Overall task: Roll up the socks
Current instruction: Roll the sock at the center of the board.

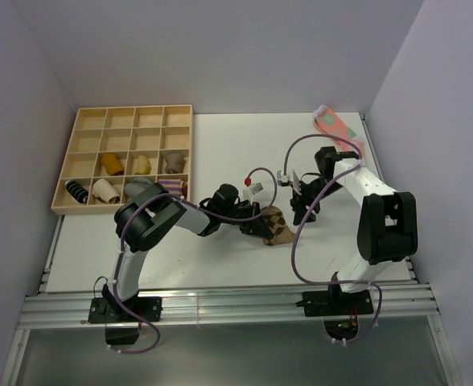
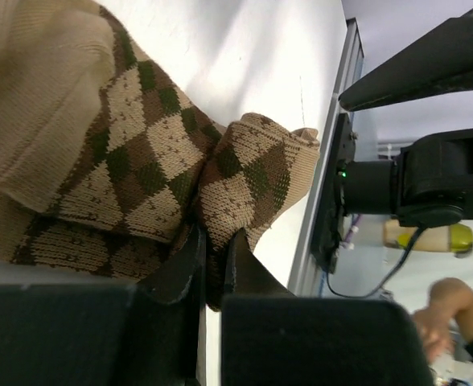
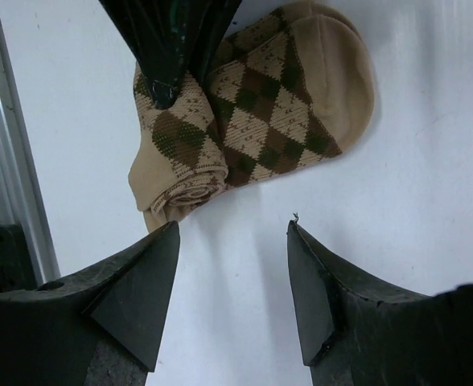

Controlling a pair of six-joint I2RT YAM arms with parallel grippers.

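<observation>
While left fingers [image 2: 178, 269] pinch the socks [image 2: 140, 161] | right fingers [image 3: 140, 289] spread, empty

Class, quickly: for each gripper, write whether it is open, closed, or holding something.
Left gripper: closed, pinching the argyle sock.
Right gripper: open, holding nothing.

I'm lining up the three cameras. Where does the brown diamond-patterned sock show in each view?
Top view: the sock lies just right of centre, between the two arms.
Left wrist: the sock fills the upper left.
Right wrist: the sock sits top centre, above the open right pincer.
Shared landmark: the left pincer, shut on the sock's folded part in every view.
</observation>
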